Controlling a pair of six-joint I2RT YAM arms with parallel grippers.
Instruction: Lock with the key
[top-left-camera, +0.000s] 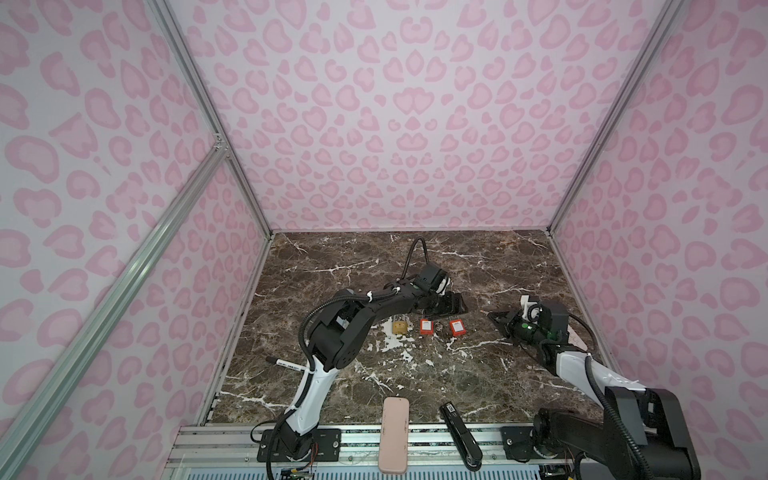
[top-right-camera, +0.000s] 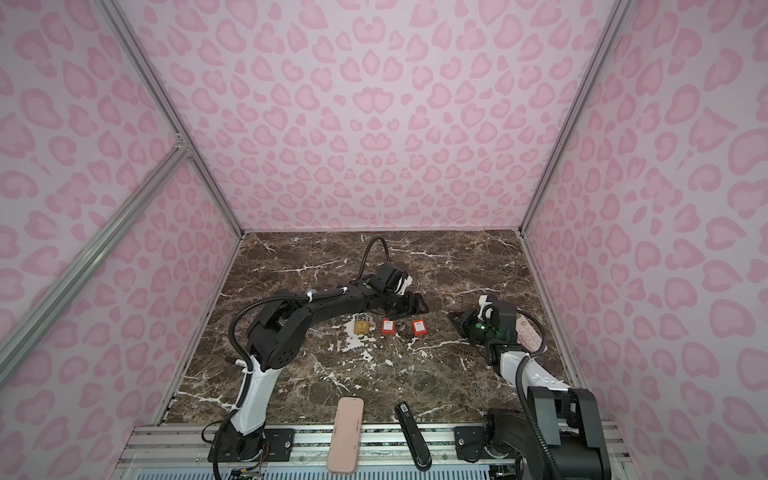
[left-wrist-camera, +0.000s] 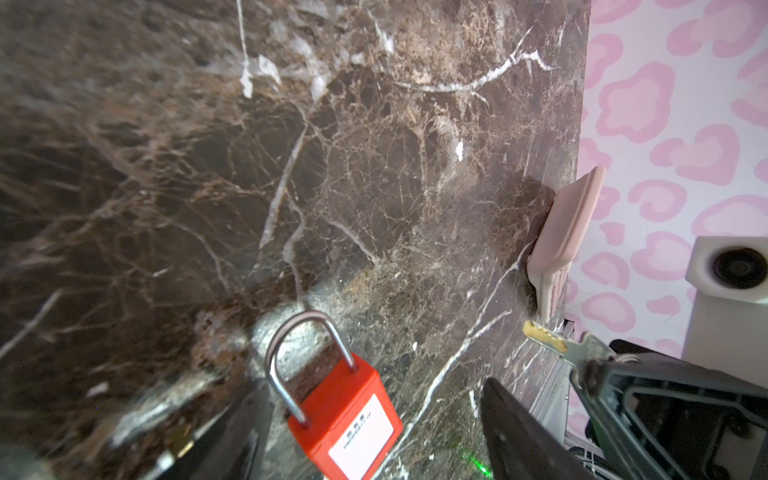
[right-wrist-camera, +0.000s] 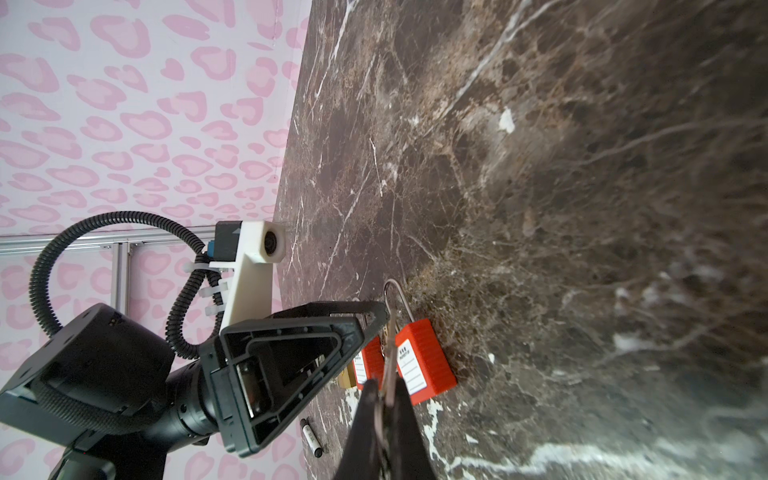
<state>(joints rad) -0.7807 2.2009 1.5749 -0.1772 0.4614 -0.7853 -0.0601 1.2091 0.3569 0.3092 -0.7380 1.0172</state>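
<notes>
Near the middle of your marble table (top-left-camera: 415, 374), 3 locks lie in a row: brass padlock (top-left-camera: 400, 327), red padlock (top-left-camera: 425, 326), red twin (top-left-camera: 456, 327); just behind them your left gripper (top-left-camera: 455, 305) gapes wide, empty; your right gripper (top-left-camera: 496, 318), clamped tight, holds the key (left-wrist-camera: 544, 337).

Black-and-white arms (top-left-camera: 353, 328), corrugated cables (right-wrist-camera: 37, 266), apparently green light (top-left-camera: 528, 327).

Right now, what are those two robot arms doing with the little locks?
The right gripper is shut on a key and points it toward the locks. The left gripper has its jaws open near a red padlock that lies on the marble table, but it isn't gripping it. A brass padlock lies nearby. The key isn't in any lock yet.
</notes>
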